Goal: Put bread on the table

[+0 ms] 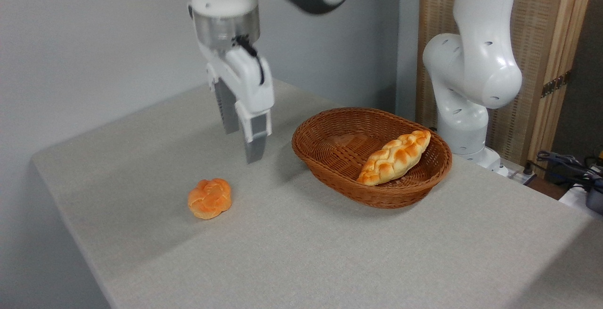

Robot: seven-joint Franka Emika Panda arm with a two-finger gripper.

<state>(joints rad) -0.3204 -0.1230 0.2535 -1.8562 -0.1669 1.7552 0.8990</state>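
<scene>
Luckily the bread point(209, 198) is sitting on the bench point(330, 252), left of the basket point(330, 177); the hand point(241, 139), seemingly open and empty, could bump it.

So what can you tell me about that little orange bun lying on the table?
The bread is a small round bun, orange-golden with a lumpy, knotted, swirled top and a slightly glossy look. It sits alone on the grey table, left of the wicker basket and clear of it. Nothing else touches it; the gripper hangs open above and behind it.
</scene>
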